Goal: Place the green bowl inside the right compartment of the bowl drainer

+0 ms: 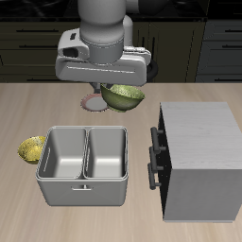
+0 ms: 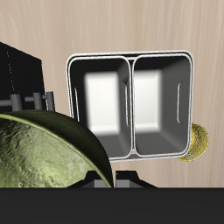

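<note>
Biggest thing on the desk (image 1: 38,104) is the grey box with black handle (image 1: 197,159), then the bowl drainer (image 1: 85,163) next to it, both wells bare. The green bowl (image 1: 123,95) hangs in the air behind the drainer, under the gripper (image 1: 121,89), fingers clenched on its rim from what I can see. Looks glassy and rigid, so probably slippery and breakable; the rim seems the only sensible place to hold. Pink-rimmed plate (image 1: 94,100) sits behind it, and a small yellow-green bowl (image 1: 32,147) is beside the drainer.
</note>
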